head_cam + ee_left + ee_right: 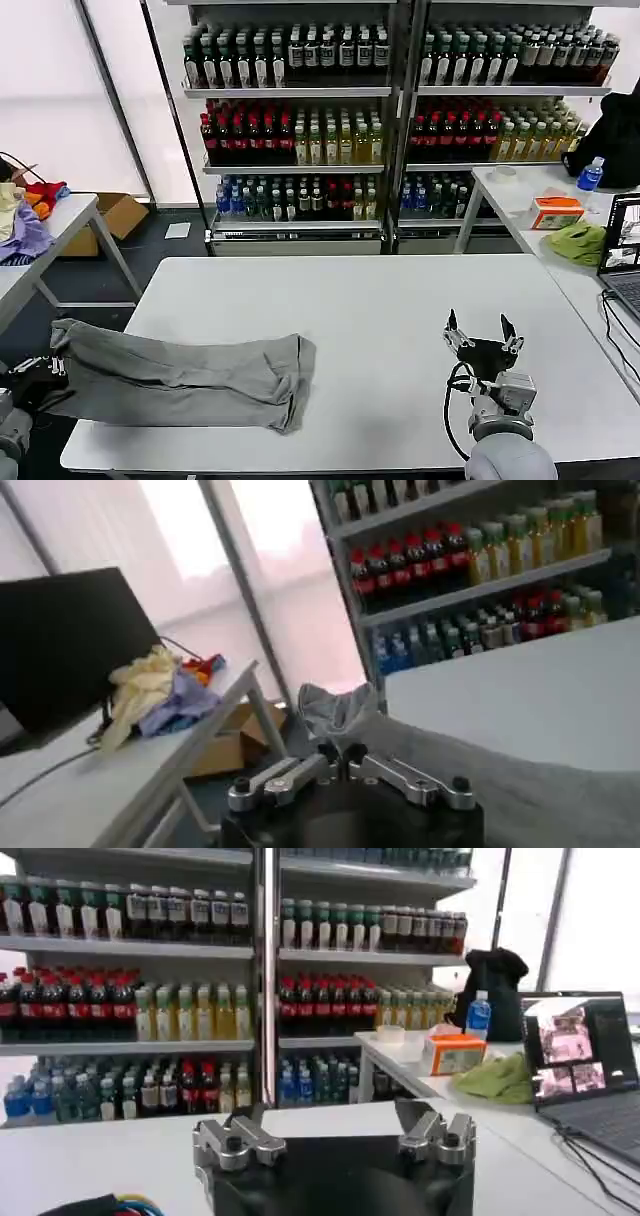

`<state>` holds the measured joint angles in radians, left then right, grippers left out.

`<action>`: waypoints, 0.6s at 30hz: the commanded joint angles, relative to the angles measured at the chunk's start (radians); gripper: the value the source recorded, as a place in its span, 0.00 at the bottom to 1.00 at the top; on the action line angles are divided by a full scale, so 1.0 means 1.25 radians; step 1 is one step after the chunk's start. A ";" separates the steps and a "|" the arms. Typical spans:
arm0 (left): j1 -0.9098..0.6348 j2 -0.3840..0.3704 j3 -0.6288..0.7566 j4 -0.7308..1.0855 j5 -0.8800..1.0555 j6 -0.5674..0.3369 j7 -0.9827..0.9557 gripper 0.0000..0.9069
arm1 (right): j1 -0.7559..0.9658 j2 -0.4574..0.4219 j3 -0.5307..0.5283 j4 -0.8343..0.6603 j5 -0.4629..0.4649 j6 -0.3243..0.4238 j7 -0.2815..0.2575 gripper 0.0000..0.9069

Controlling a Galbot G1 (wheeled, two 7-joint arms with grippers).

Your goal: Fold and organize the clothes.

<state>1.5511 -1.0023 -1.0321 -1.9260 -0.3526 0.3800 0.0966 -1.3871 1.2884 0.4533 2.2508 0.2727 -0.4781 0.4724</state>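
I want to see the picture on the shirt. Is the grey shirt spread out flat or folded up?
Folded, roughly. The grey shirt lies doubled into a long wrinkled strip on the white table, its end pinched in the left gripper. No print shows.

A white table stretches before me. On it lies one grey shirt, bunched lengthwise, its end beside my left gripper and well apart from my right gripper.

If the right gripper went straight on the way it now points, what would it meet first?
The right gripper, open, points across the bare white table toward the drinks shelves. Nothing lies directly ahead on the table; the way looks free up to its far edge, though height and depth are hard to judge.
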 commanded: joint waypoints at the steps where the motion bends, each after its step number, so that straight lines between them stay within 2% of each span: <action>1: 0.009 -0.100 0.188 -0.084 0.092 -0.018 -0.007 0.00 | -0.031 0.005 0.010 0.012 -0.002 0.005 -0.001 1.00; 2: 0.006 -0.136 0.236 -0.093 0.105 -0.020 -0.020 0.00 | -0.040 0.006 0.015 0.016 -0.005 0.008 -0.002 1.00; 8: -0.028 -0.218 0.425 -0.153 0.106 0.030 -0.081 0.00 | -0.093 0.012 0.040 0.034 -0.015 0.026 -0.003 1.00; 11: -0.043 -0.241 0.497 -0.142 0.117 0.044 -0.107 0.00 | -0.110 0.016 0.050 0.044 -0.019 0.028 -0.004 1.00; 18: -0.083 -0.258 0.576 -0.126 0.120 0.061 -0.129 0.00 | -0.129 0.042 0.049 0.076 -0.035 0.027 -0.011 1.00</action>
<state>1.5038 -1.2267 -0.5961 -2.0553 -0.2372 0.4162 -0.0021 -1.5027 1.3207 0.5030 2.3115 0.2423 -0.4493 0.4611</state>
